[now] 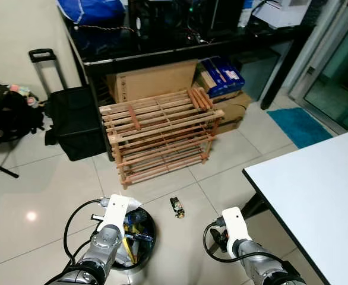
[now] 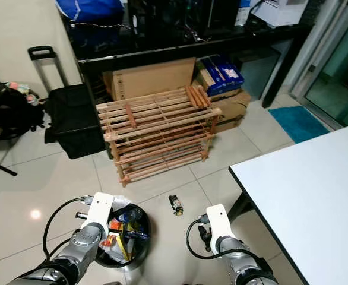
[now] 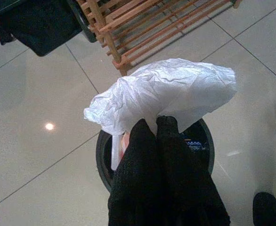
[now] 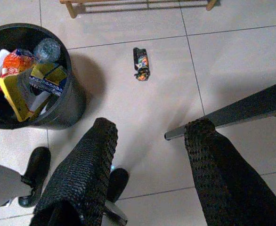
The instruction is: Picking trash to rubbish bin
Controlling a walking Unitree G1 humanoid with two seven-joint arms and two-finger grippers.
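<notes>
1. The left end effector (image 3: 157,129) hangs over the round black bin (image 1: 145,240), fingers pinched on a crumpled white plastic bag (image 3: 164,92) that hides much of the bin's mouth.
2. The right end effector (image 4: 150,141) hangs low, fingers spread wide, nothing between them.
3. Its wrist view shows cartons and a bottle inside the bin.
4. A small dark wrapper (image 4: 141,63) lies on the glossy tile floor (image 1: 55,190), right of the bin and in front of the wooden slatted rack (image 1: 159,133); its print is unreadable.

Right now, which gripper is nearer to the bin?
Left. The left gripper holds a white bag directly above the bin; the right gripper hangs open beside it, over the floor.
</notes>
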